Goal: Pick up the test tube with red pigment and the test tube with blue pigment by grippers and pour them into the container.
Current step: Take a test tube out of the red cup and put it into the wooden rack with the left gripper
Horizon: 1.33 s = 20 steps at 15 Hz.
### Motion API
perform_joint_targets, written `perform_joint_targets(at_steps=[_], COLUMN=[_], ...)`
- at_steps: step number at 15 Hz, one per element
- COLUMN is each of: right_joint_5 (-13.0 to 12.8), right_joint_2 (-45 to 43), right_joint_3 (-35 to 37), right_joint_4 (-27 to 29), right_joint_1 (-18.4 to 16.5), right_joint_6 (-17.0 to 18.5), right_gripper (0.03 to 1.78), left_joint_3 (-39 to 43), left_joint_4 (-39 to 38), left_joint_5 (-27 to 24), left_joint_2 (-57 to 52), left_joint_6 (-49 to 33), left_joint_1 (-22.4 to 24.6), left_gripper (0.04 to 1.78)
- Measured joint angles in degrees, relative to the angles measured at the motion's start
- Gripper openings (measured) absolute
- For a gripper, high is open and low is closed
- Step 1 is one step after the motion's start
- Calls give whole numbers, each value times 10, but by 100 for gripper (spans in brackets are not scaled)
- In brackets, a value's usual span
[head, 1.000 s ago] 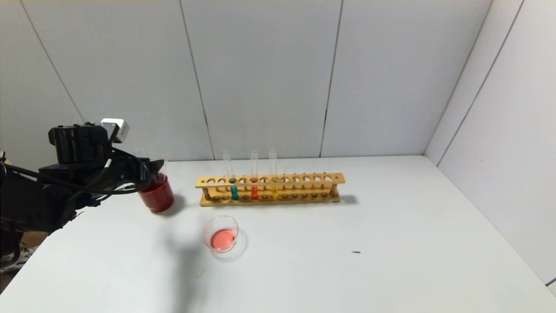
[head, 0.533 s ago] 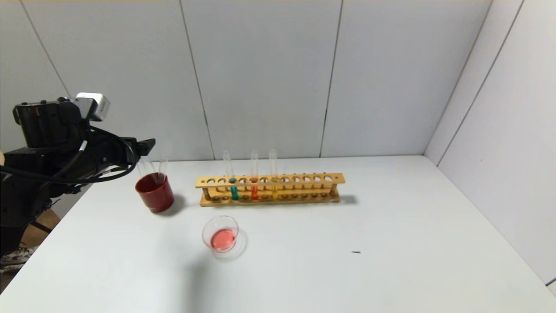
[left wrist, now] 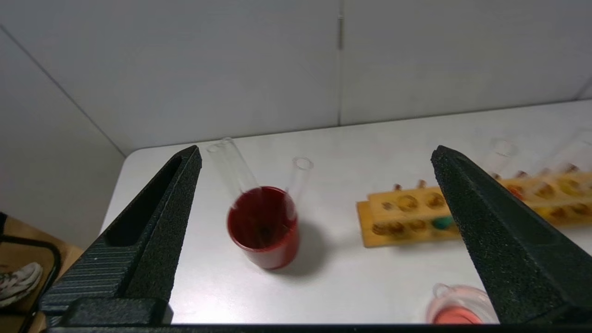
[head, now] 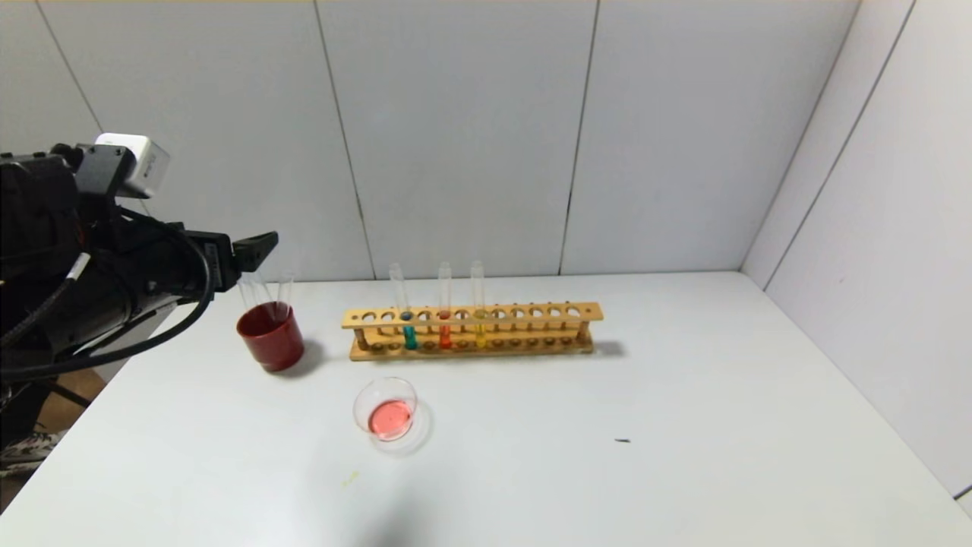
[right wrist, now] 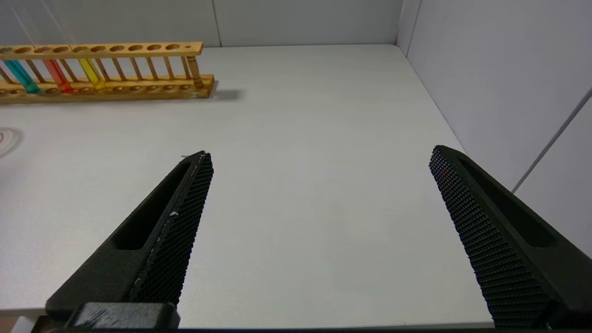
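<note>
The test tube with blue pigment (head: pixel 410 336) stands in the wooden rack (head: pixel 531 313); it also shows in the right wrist view (right wrist: pixel 21 76). A tube with orange-red liquid is in view. Three empty clear tubes (left wrist: pixel 231 162) (left wrist: pixel 299 178) lean in the dark red cup (head: pixel 273 346). The clear glass container (head: pixel 358 406) holds pink liquid in front of the rack. My left gripper (head: pixel 257 249) is open and empty, raised above and to the left of the cup (left wrist: pixel 273 252). My right gripper (right wrist: pixel 319 155) is open and empty over the table's right part, out of the head view.
An orange-red tube (head: pixel 445 334) and a yellow tube (head: pixel 480 333) stand in the rack beside the blue one. A small dark speck (head: pixel 623 440) lies on the white table. Grey walls close the back and right side.
My left gripper has risen from the dark red cup's rim and drawn back to the left, empty. The three empty tubes stay in the cup.
</note>
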Motion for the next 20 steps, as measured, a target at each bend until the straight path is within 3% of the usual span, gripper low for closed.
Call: perform_joint_targets(at_steps=[4,9,15,20], right_joint_5=[0,0,0,0], right_joint_2=[0,0,0,0], right_joint_3=[0,0,0,0], right_joint_4=[0,0,0,0], right_joint_1=[0,0,0,0], right_joint_6=[0,0,0,0], right_gripper=[171,171,171,171], left_joint_3=[60,107,117,127], left_joint_4=[0,-7,-21,-133], left_joint_5=[44,91,93,95], left_joint_2=[-65,-99,-60,43], left_joint_6=[-13,-92,-126,-122], left_joint_1=[-82,-167,-187,-212], left_gripper=[175,175,175,175])
